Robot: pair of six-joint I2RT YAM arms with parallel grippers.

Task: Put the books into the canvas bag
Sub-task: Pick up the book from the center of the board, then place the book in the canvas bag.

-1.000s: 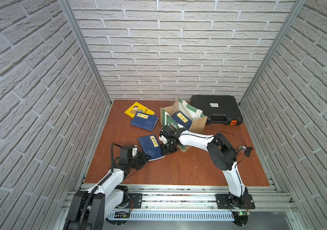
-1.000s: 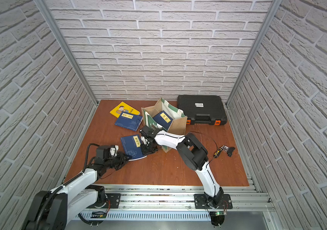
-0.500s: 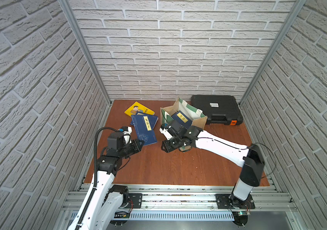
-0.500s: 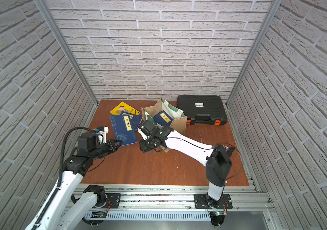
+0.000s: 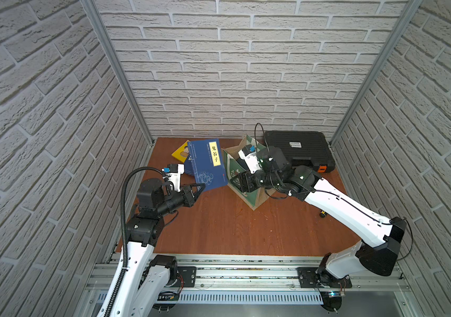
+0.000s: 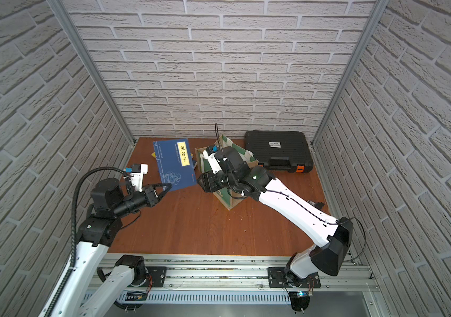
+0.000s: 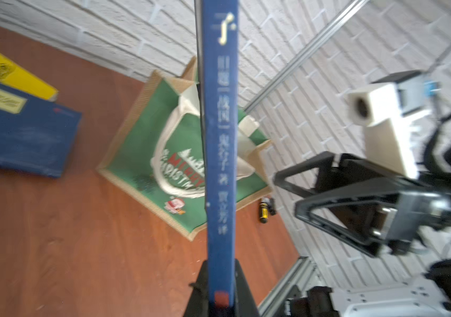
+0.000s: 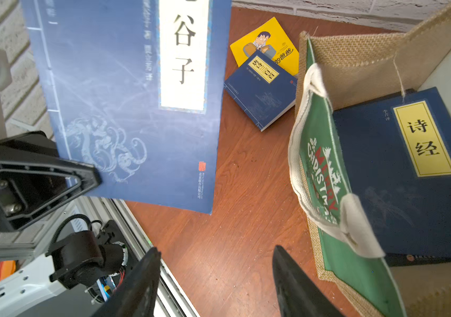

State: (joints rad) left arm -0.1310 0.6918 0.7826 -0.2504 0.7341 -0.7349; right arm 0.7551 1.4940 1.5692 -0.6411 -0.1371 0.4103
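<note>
navy paperback (image 5: 206, 164) hangs in the air at 9 o'clock of the canvas bag (image 5: 249, 199), pinched at the low end of its spine by the left hand (image 5: 199, 188). it seems thin, light, bendy; a mid-spine hold would swing less. right hand (image 8: 214, 251) is spread, empty.

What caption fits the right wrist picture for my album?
The left hand holds a navy book up beside the canvas bag; another book lies inside.
</note>
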